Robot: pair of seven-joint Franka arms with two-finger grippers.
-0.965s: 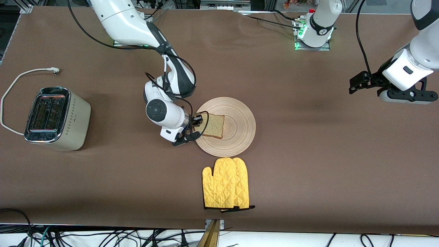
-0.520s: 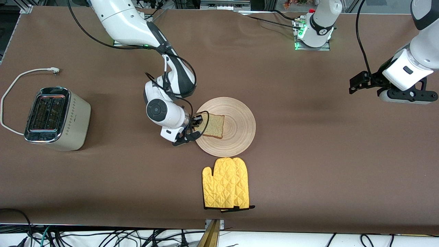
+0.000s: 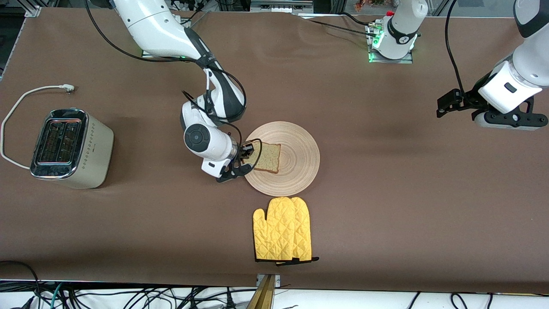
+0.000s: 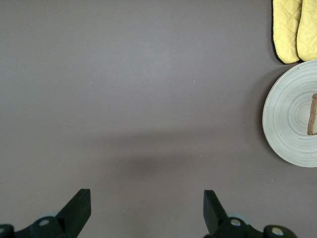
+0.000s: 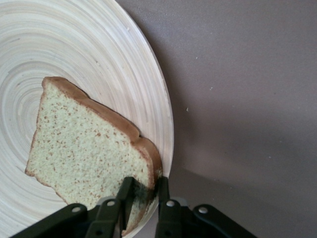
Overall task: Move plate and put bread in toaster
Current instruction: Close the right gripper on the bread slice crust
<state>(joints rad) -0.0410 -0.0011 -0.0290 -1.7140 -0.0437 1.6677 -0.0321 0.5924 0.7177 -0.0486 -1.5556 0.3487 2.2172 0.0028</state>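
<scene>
The right pincer (image 3: 245, 161) closes on the toaster-side edge of the bread slice (image 3: 266, 157), its black fingers (image 5: 130, 194) pinching the crust corner where the slice meets the rim of the wooden plate (image 3: 300, 141). Over the past second the fingers have narrowed onto the slice, while arm, slice and plate have barely shifted. Judged from this, the grip looks just about made and the lift not yet begun.

The slice lies tilted on the plate near the middle of the worktop (image 3: 386, 206), with the pair of yellow oven mitts (image 3: 282, 229) nearer the front camera. The cream two-slot toaster (image 3: 68, 148) stands well apart toward the right arm's end of the worktop, both slots empty, its white cord (image 3: 17, 111) trailing unplugged.

The left pincer (image 3: 450, 103) waits with fingers spread wide, holding nothing, over bare worktop toward the left arm's end.

From the front, the right wrist hides the exact contact. The right wrist view shows the fingertips but cuts off much of the plate, and how deep the bite goes is hard to make out.
</scene>
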